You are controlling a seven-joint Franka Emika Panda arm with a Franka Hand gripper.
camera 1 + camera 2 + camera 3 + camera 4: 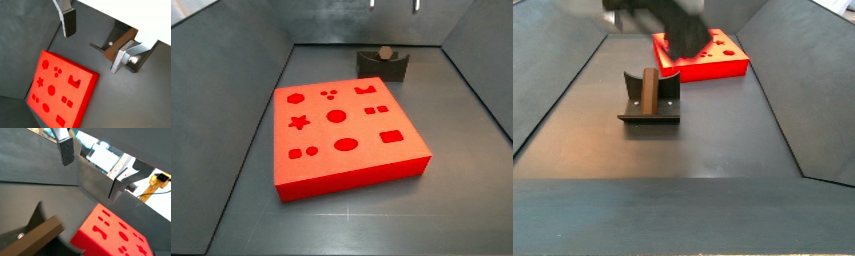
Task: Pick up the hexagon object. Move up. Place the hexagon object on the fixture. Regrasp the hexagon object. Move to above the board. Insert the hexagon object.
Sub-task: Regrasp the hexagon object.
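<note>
The gripper (pixel 93 42) hangs high above the floor with its fingers (pixel 68 22) spread apart and nothing between them; in a side view it is only a blur (pixel 663 22) over the board (pixel 707 55); the hexagon object (pixel 649 90) leans upright in the fixture (pixel 651 108), well apart from the gripper; in a side view the fixture (pixel 382 66) sits beyond the board's (pixel 345 130) far edge.

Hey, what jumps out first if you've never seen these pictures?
The large flat red board with cut-out holes dominates the grey floor. Behind it, a small dark brown peg rests on the dark grey fixture. The claw hangs empty above, its silver plates spread apart.
</note>
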